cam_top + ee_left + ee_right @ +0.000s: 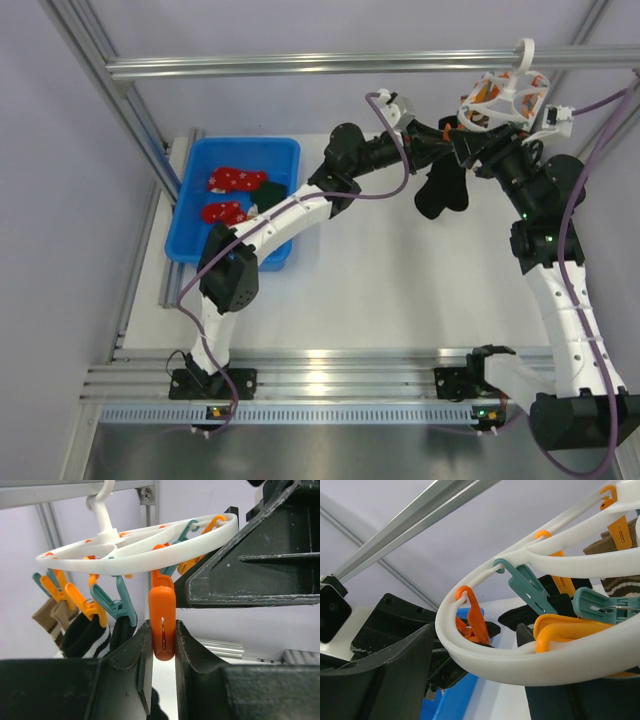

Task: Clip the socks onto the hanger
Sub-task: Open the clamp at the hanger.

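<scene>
The hanger (505, 100) is hanging by its hook (102, 500) from the aluminium rail (300, 65) at the far right of the frame. Its white ring (135, 555) is tilting, and orange and teal pegs are dangling from it.

**Left arm.** The left gripper (162, 630) is reaching up to the hanger from the left. Its two fingers are pressing on the lower end of one orange peg (162, 625), one finger against each side. The peg is hanging upright from the near edge of the ring.

**Right arm.** The right gripper (475, 672) is standing with its fingers well apart. The rim of the ring is passing through the gap between them. Whether either finger is touching the ring cannot be told.

**Items on the hanger.**
- A teal peg (117, 607) is gripping a dark item.
- An orange peg next to it is holding a black-and-white striped sock (85, 635).
- Brown-and-cream striped socks (47, 617) are hanging further left.
- A black sock (440, 190) is dangling just below the point where the two grippers are meeting. The top view does not show which peg is carrying it.

**Socks to be clipped.** Two red socks (237, 180) with white specks and a dark green sock (272, 192) are lying in the blue bin (240, 145). The bin is sitting on the table at the far left, well apart from the hanger.
</scene>
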